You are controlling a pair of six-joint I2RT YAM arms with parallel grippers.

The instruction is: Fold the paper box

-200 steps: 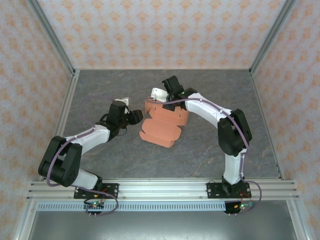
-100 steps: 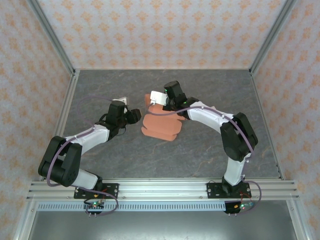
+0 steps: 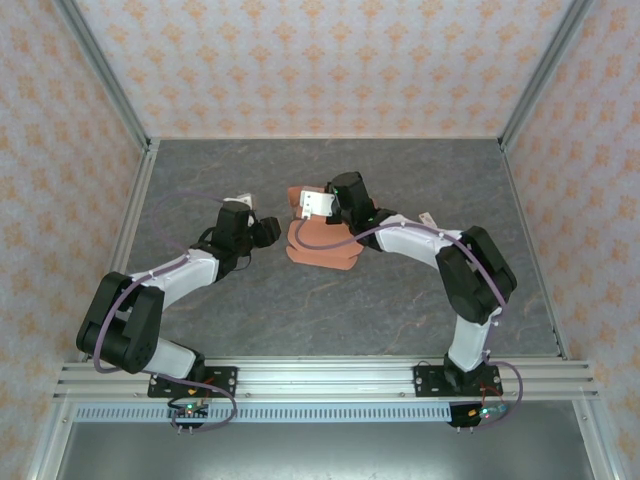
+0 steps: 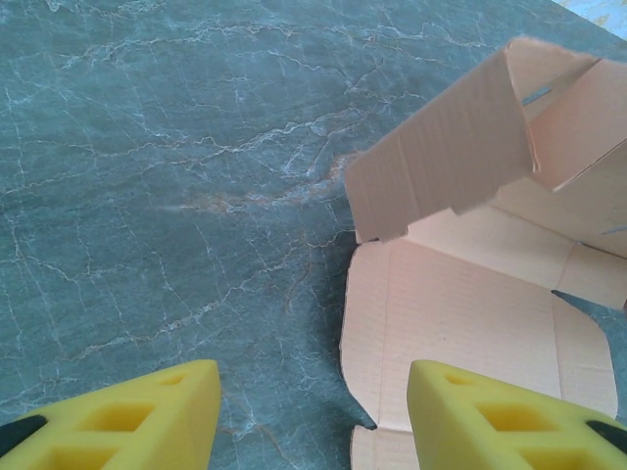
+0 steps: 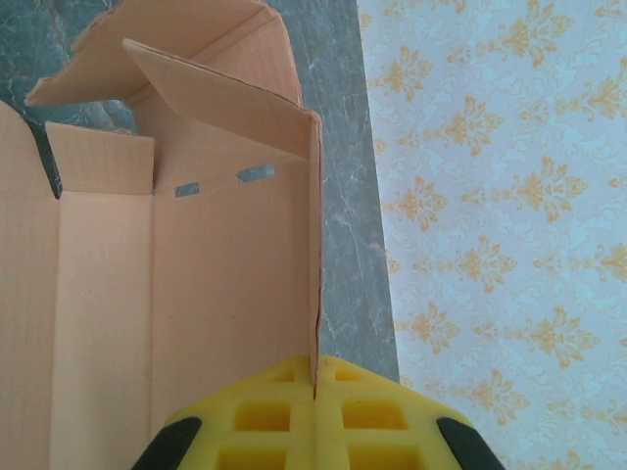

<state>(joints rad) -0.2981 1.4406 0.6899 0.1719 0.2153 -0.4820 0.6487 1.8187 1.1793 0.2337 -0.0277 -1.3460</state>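
- My right gripper (image 5: 314, 380) is pinched together on the upright side wall of the thin salmon-orange paper box (image 5: 196, 284). The card edge is caught between its yellow pads.
- My left gripper (image 4: 312, 392) hangs with its fingers apart, holding nothing, just beside the box's flat near flap, over the grey marbled table (image 4: 147, 147).
- The box lies mid-table between the two grippers, half formed, with its open side up.
- To do this fold well, I'd swing the wall about its crease until it stands square. I'd keep the pinch light so the card doesn't buckle, and bring the left fingers down on the flat base so it can't slide.
- From the right wrist, the base runs lengthwise straight away from the fingers and ends at a raised, slotted end wall.
- From above, I judge the long axis runs roughly from left to right across the table, a little slanted. I can't fix it closer than that.
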